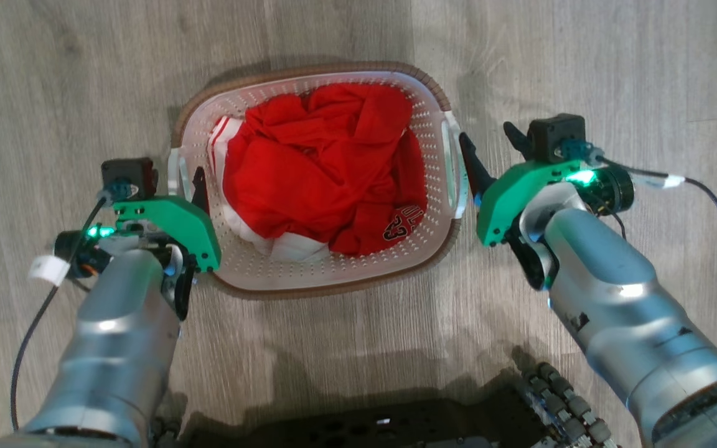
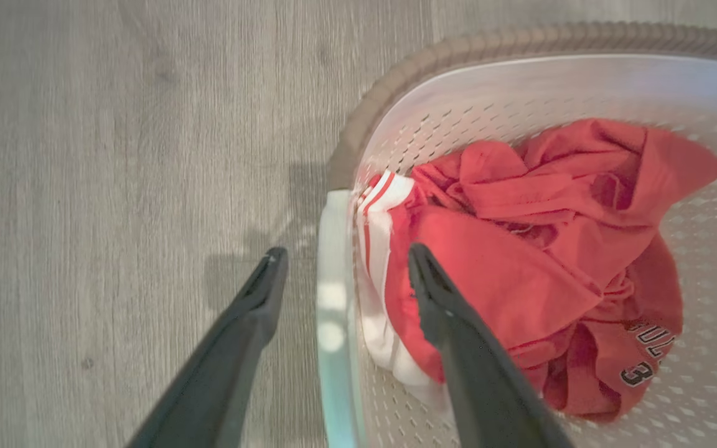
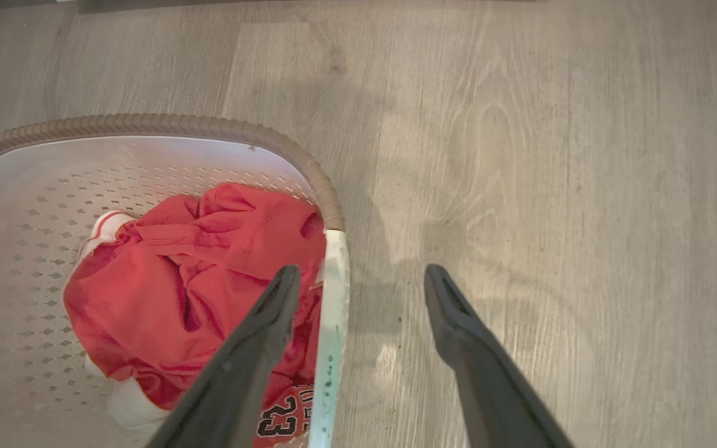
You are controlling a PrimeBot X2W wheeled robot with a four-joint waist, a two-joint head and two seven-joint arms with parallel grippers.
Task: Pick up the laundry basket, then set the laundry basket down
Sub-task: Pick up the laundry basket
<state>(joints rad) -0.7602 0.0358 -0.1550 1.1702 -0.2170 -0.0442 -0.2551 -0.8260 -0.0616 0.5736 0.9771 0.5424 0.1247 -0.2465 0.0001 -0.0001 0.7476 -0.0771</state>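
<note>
A: What sort of place is this?
B: A home, by the look of it — pale grey wood-look planks cover the floor point(image 1: 582, 74).
A: And what else says so?
B: The laundry basket point(image 1: 309, 274) stands on that floor, holding a crumpled red jersey point(image 1: 315, 168) with white trim and a printed 23 — household washing.

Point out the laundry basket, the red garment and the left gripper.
laundry basket point(image 1: 333, 67): head view, brown rim, far side.
red garment point(image 1: 315, 168): head view, middle of the crumpled cloth.
left gripper point(image 2: 347, 251): left wrist view, midway between its fingertips.
</note>
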